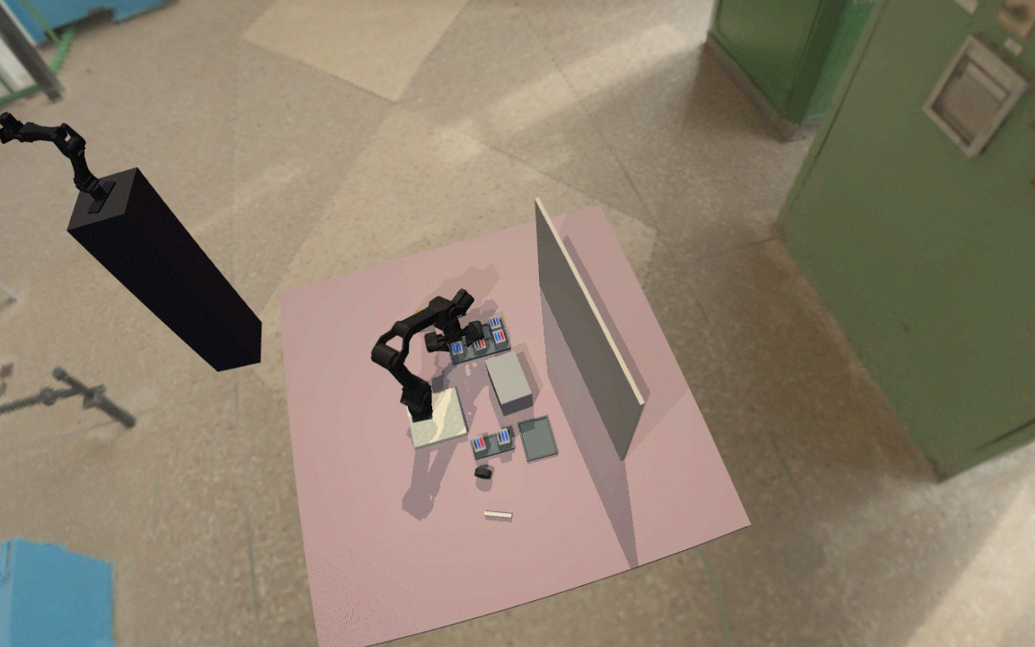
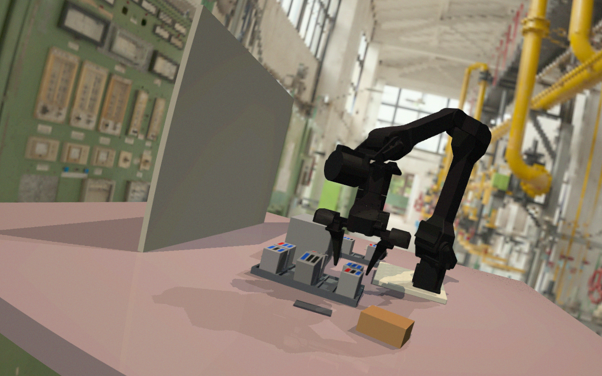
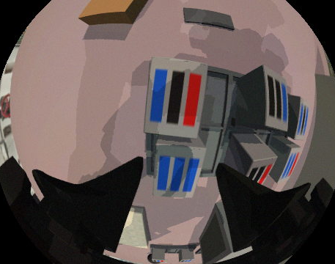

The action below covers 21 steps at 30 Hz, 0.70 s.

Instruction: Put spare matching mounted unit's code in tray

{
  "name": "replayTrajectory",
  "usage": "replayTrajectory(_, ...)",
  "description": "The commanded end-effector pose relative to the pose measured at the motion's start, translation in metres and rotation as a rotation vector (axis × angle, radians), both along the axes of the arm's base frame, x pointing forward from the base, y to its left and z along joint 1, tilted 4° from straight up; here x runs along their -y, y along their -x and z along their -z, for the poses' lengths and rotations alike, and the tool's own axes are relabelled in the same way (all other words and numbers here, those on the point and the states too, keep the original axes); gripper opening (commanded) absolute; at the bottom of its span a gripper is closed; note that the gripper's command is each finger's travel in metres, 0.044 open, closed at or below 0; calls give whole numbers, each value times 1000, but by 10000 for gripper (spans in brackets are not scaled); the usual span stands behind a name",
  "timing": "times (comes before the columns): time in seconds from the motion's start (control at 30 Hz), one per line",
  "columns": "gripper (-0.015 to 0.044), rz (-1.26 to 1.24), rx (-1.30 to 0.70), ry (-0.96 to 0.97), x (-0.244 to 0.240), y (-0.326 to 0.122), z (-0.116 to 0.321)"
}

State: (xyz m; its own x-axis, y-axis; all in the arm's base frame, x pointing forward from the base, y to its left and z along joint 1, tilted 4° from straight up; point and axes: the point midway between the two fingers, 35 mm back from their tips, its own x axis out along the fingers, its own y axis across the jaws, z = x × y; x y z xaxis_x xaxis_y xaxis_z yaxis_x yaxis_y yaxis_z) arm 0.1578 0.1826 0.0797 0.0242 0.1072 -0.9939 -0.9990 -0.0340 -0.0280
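My gripper point(image 2: 351, 269) point(image 3: 181, 166) is open and points down, its fingertips on either side of the three-blue-striped spare point(image 3: 179, 174), near its top. A blue-black-red spare point(image 3: 176, 97) stands beside it in the dark rack point(image 2: 284, 280) point(image 3: 215, 92). Other striped spares there include a black-black-blue one point(image 3: 276, 99), a black-black-red one point(image 3: 260, 172) and a blue-blue-red one point(image 3: 290, 165). The flat grey-green tray point(image 1: 538, 438) is empty. A large grey box point(image 1: 509, 376) stands between rack and tray; I see no code on it. I cannot tell which object is the mounted unit.
A tall grey panel point(image 1: 586, 322) point(image 2: 223, 140) stands along one side. A small rack with two striped units point(image 1: 479, 442) is beside the tray. An orange block point(image 2: 385, 326) point(image 3: 108, 11) and a dark strip point(image 2: 312, 307) point(image 3: 208, 18) lie near the big rack.
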Motion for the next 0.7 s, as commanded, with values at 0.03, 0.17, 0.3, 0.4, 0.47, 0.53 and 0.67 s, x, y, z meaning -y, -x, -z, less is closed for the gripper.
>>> replayTrajectory(0.03, 300, 5, -12, 15, 1, 2, 12)
replayTrajectory(0.17, 300, 5, -12, 15, 2, 2, 19)
replayTrajectory(0.3, 300, 5, -12, 15, 2, 3, 25)
replayTrajectory(0.4, 300, 5, -12, 15, 2, 3, 26)
replayTrajectory(0.47, 300, 5, -12, 15, 2, 3, 26)
replayTrajectory(0.53, 300, 5, -12, 15, 2, 3, 26)
replayTrajectory(0.67, 300, 5, -12, 15, 2, 3, 26)
